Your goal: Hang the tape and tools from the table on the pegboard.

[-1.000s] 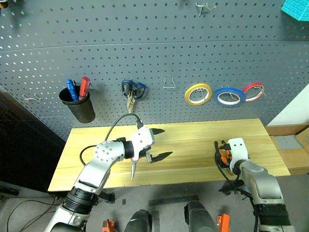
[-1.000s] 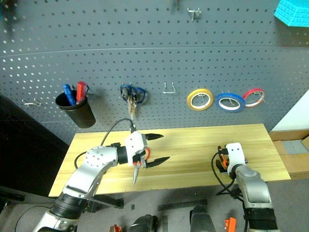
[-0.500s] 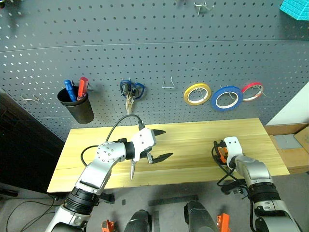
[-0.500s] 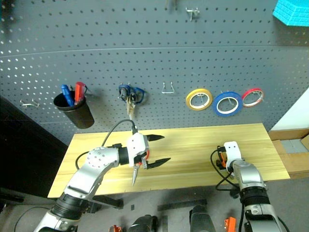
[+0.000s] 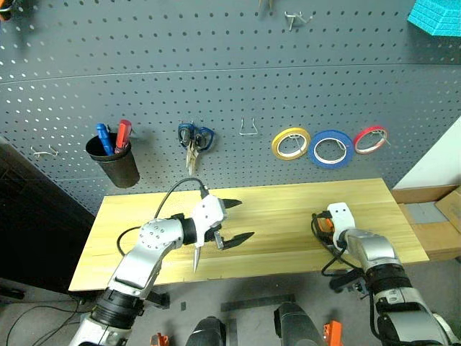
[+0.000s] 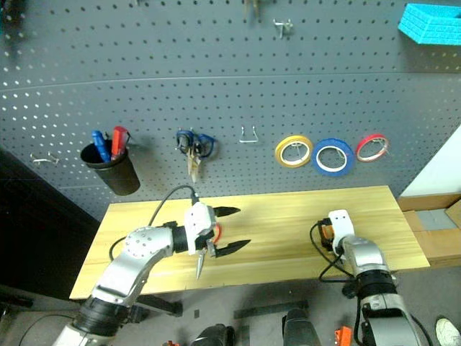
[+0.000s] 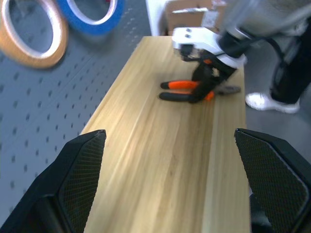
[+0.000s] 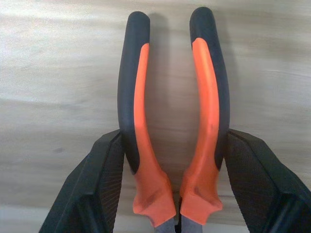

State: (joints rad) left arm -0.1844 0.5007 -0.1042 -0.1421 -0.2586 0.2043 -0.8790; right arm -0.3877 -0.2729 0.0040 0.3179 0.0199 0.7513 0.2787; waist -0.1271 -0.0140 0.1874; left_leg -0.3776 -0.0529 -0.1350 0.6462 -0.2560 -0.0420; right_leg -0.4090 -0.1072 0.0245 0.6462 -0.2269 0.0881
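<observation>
My right gripper [image 8: 174, 141] is shut on the pliers [image 8: 209, 97], one black finger against each orange-and-black handle. The pliers [image 7: 182, 86] lie flat on the table [image 5: 288, 209] near its right end. My left gripper [image 5: 235, 220] hovers open over the table's middle with nothing between its fingers. Red-handled scissors [image 5: 195, 258] show under that hand, silver blades pointing at the front edge, handles mostly hidden. The blue tape [image 5: 330, 148] hangs on a hook of the pegboard [image 5: 216, 72].
On the pegboard hang a yellow tape ring [image 5: 291, 143], a red tape ring [image 5: 370, 139], blue-handled scissors with pliers [image 5: 194, 137] and a black cup of pens [image 5: 114, 158]. A bare hook [image 5: 248, 128] sits between the scissors and the tapes. A cyan basket [image 5: 436, 16] is top right.
My right gripper has moved a little left and down onto the pliers and closed its fingers against the handles. My left hand has shifted slightly left, still open. The camera has also shifted.
</observation>
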